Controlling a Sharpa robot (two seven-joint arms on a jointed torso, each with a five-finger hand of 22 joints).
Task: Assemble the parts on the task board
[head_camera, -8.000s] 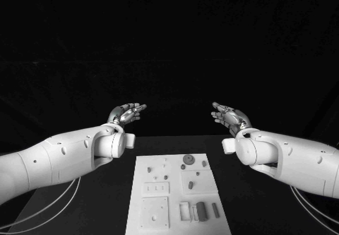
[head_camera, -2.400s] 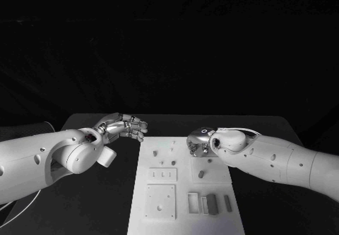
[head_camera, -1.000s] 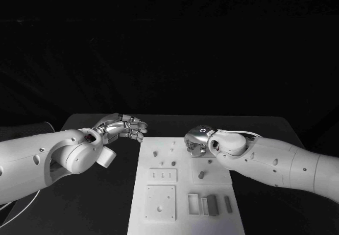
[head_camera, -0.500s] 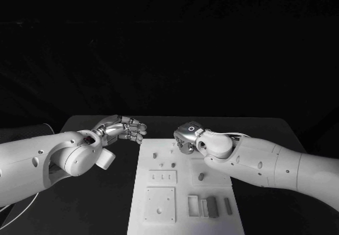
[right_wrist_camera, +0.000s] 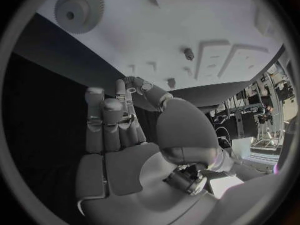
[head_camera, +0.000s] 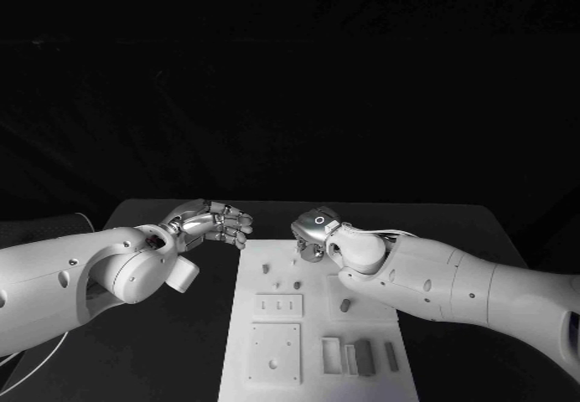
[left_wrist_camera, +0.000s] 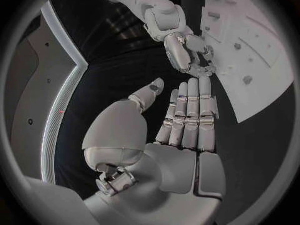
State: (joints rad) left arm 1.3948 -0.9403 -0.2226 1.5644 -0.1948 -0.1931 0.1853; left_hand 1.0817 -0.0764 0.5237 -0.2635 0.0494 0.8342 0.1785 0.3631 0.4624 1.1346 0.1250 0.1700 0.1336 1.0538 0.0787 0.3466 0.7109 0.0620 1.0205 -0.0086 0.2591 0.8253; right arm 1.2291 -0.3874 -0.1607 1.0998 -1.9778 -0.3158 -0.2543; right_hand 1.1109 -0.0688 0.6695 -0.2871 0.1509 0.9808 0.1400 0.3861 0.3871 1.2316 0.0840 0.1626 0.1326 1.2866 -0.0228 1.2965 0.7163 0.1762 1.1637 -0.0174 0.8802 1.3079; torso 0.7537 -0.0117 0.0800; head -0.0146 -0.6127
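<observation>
At the left of the table [head_camera: 145,213], we see the left hand [head_camera: 215,223] held above the dark surface just beside the white board's [head_camera: 317,335] far left corner, its fingers curled toward the palm with nothing in them; the wrist view shows those fingers [left_wrist_camera: 190,112] side by side, empty. On the board itself lie small parts — pegs [head_camera: 266,268] toward the far end, dark bars [head_camera: 364,355] near the front right. Down at the board's far edge is the right hand [head_camera: 314,234], fingers bent and closed on a small part. In its wrist view a toothed wheel [right_wrist_camera: 78,8] lies flat on the board.
</observation>
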